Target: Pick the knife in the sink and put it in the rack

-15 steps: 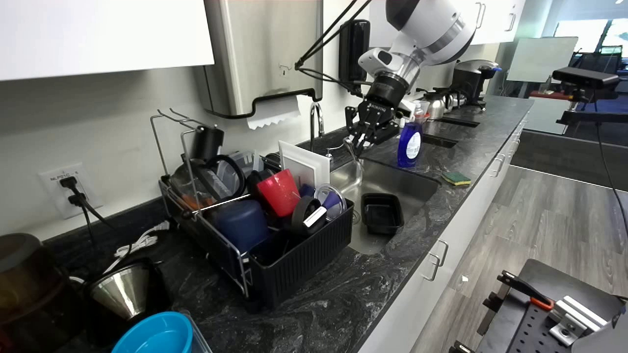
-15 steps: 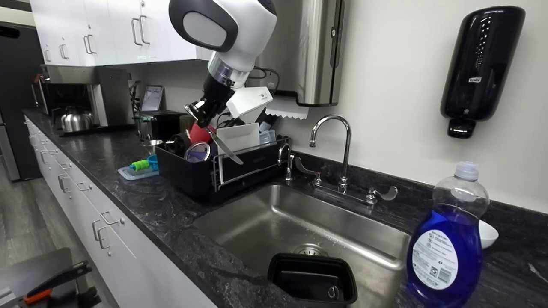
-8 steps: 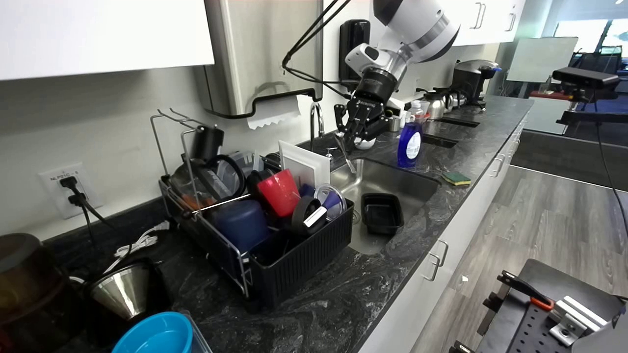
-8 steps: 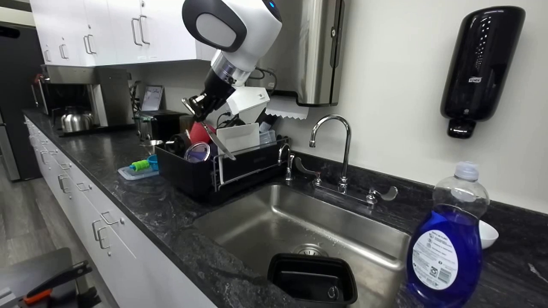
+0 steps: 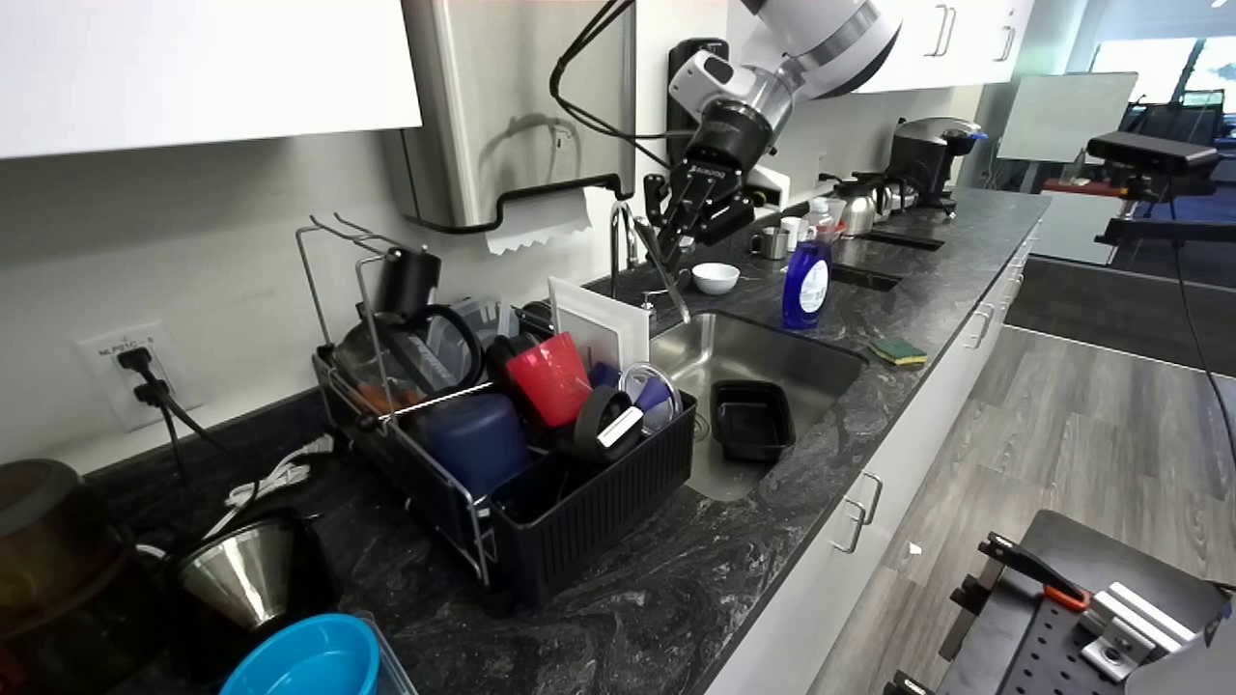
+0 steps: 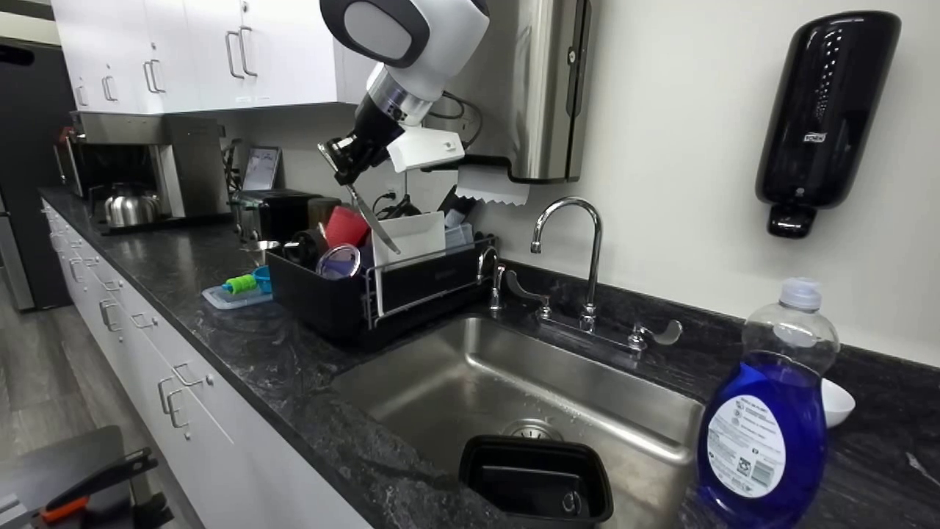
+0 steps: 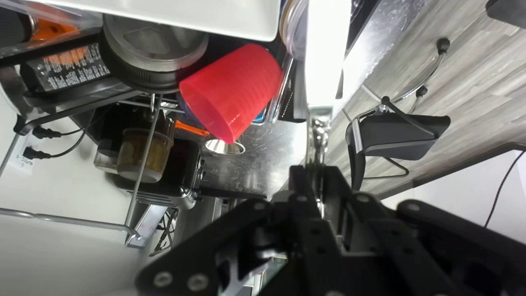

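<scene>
Gripped by its handle, a shiny metal knife [image 6: 373, 220] hangs blade down from my gripper [image 6: 345, 176]. In the wrist view the blade of the knife [image 7: 326, 53] glares white, and the fingertips of my gripper [image 7: 314, 169] close on its handle. The sink [image 5: 772, 352] lies below, and the knife's tip is well above it. Beside the sink stands the full rack [image 5: 589, 526]; the knife is higher than its tray and, in an exterior view, overlaps its white board. Whether the knife is over the sink's edge or the rack is hard to tell.
The rack holds a red cup [image 5: 548, 379], a white board [image 5: 601, 333], a dark blue cup [image 5: 475, 439] and other dishes. A black container [image 6: 536, 477] sits in the sink. A tall faucet [image 6: 593, 257] and a blue soap bottle [image 6: 764, 426] stand by the sink.
My gripper has risen with the knife in it and shifted somewhat toward the rack's side. The blade hangs steeper than before. The rack and sink contents have stayed put.
</scene>
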Available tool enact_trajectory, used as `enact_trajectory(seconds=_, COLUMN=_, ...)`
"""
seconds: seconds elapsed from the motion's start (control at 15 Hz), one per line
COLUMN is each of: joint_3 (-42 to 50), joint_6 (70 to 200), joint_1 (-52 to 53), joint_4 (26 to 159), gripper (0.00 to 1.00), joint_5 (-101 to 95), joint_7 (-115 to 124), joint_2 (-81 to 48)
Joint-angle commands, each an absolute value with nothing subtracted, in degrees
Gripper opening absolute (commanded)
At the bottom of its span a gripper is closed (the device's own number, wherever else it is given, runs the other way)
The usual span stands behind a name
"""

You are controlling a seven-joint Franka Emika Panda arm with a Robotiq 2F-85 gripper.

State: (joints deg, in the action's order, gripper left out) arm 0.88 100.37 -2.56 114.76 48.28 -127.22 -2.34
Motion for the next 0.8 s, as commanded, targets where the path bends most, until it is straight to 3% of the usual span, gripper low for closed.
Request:
enact_trajectory(seconds=0.0, joint_3=1.0, joint_6=99.0, joint_1=-2.3, joint_4=114.1, gripper=0.04, joint_5=50.9, joint_7=-123.7, joint_2=-2.0)
enact_trajectory(seconds=0.73, joint_3=3.0, joint_6=99.9, joint_1=-3.3, joint_4=114.9, gripper=0.04, joint_5=53.7, joint_7=-116.8, joint_2=-2.9)
